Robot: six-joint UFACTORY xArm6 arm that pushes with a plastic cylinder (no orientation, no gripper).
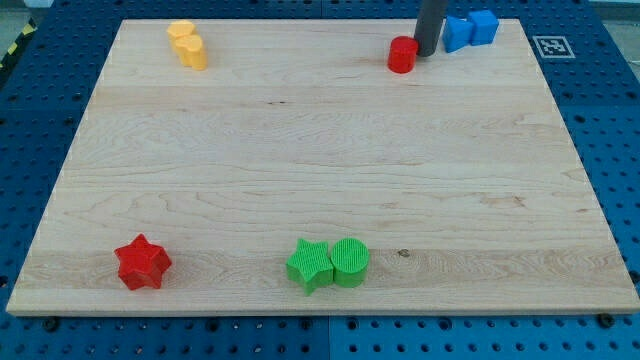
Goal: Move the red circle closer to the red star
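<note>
The red circle (402, 55) stands near the view's top, right of the middle of the wooden board (320, 150). The red star (142, 263) lies at the view's bottom left, far from the circle. My tip (426, 53) is the lower end of a dark rod that comes down from the view's top edge. It sits just right of the red circle, touching or almost touching it.
Two blue blocks (469, 30) sit together at the view's top right, just right of the rod. Two yellow blocks (188, 44) sit at the top left. A green star (310, 265) and a green circle (350, 261) touch at the bottom centre.
</note>
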